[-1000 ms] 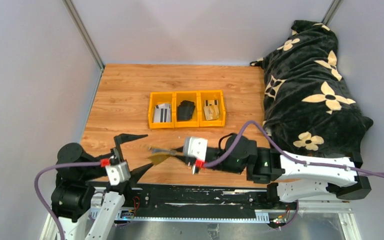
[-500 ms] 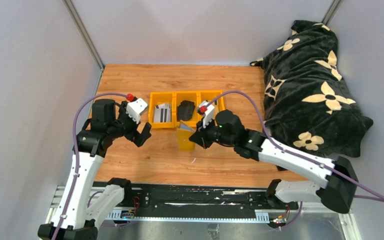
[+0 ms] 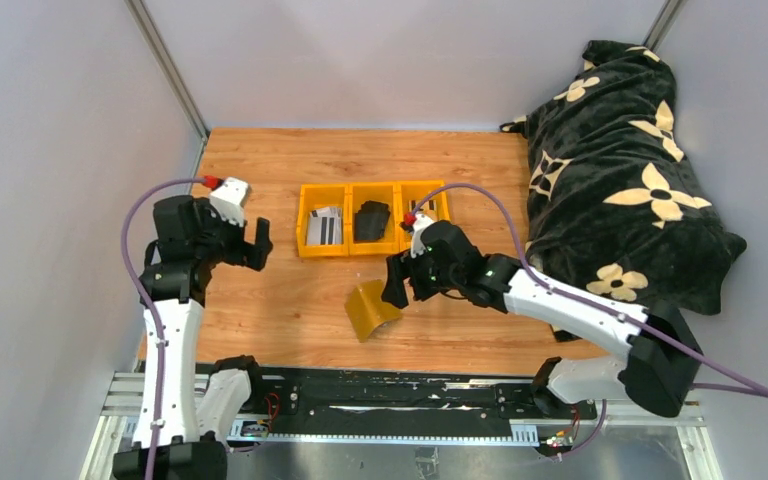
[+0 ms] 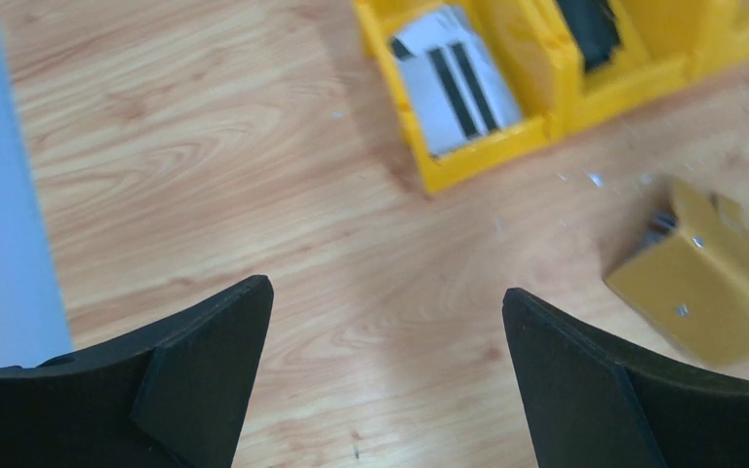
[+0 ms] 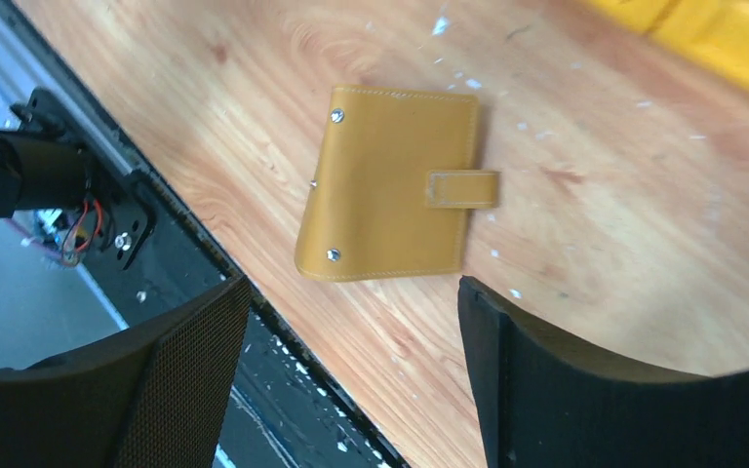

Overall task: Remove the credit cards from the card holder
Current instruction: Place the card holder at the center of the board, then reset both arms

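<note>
Right gripper, jaws spread and empty, just above mustard card holder; left gripper, likewise spread, well apart.

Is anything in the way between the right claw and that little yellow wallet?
Nothing visible does. The right gripper hangs open just above the card holder, which sits on the wooden table with only bare wood around it.

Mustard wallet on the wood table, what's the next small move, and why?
Probably lower the right end effector onto the mustard-yellow folding wallet: it lies outer side up on the table, just below that open end effector, and nothing is holding it.
</note>
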Available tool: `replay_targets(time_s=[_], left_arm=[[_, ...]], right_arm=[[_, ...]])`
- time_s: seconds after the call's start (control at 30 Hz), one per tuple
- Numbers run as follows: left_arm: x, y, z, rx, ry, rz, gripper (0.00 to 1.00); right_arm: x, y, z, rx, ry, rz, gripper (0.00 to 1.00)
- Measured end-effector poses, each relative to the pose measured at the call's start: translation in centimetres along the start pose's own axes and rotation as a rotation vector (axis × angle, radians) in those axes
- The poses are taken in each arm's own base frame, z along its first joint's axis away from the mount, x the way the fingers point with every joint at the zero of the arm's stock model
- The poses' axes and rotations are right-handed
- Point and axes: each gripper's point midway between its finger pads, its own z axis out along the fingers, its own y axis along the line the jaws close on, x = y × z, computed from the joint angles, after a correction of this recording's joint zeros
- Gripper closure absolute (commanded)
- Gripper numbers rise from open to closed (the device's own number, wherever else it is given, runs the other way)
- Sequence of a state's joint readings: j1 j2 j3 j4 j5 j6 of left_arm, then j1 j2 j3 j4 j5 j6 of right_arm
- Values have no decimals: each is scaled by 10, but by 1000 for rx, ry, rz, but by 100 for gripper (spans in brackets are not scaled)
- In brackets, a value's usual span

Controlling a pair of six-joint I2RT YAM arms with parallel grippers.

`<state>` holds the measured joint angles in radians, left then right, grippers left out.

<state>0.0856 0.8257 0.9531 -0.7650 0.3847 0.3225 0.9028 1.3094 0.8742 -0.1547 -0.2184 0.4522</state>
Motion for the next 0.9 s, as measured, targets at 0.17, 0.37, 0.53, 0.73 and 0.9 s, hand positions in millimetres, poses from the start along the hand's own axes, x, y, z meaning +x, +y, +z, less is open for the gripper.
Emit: replay_targets(time_s=[0.17,0.37,0.53,0.73,0.9], left_arm=[[-4,35,9,-82,-29,-96,0],[34,34,48,-49,9,-170,0],[79,26,73,-54,11,-235,0],[83,37,91,-113,-94,-244,0],[84,42,105,-135,-204,-235,0]], right_arm=[[-40,-16,-47,150,-162,-54,15],[-78,-64,-113,410,-391,-58,12],[-73,-139,-170,735,-525,26,11],[-21,-212,-206,1072,-560,49,11],[14,-264,-232,1303,-548,164,10]])
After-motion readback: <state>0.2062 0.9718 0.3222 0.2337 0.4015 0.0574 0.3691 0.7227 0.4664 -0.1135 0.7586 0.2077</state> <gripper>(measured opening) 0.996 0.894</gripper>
